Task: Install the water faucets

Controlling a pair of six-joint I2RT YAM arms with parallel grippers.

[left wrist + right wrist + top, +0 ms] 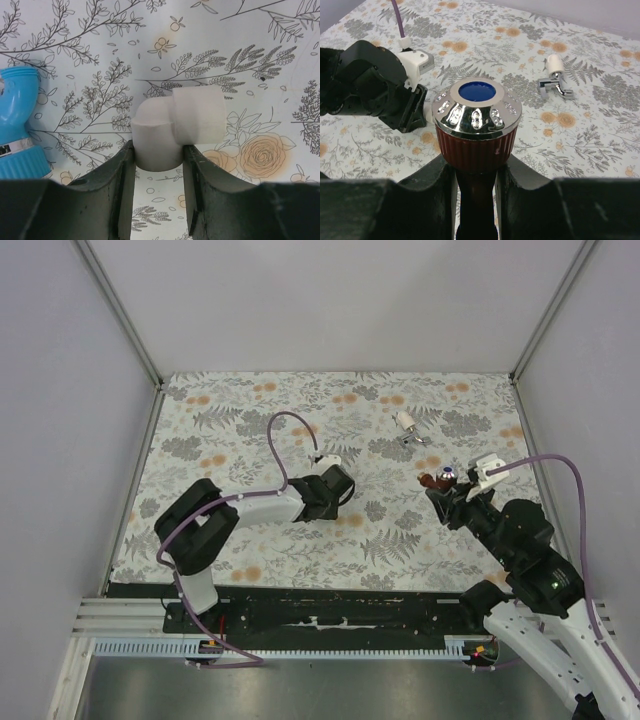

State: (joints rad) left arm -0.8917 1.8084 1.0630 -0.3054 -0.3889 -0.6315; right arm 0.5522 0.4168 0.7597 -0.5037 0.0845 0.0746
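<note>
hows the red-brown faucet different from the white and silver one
The red-brown faucet is clamped in the right pincer, off the surface; the white-silver faucet lies loose on the table, with nothing touching it. The red-brown faucet has a ribbed dark-red body under a chrome knob with a blue centre; the white-silver faucet has a plain white knob on a silver body. Both are small taps with a round knob.
</note>
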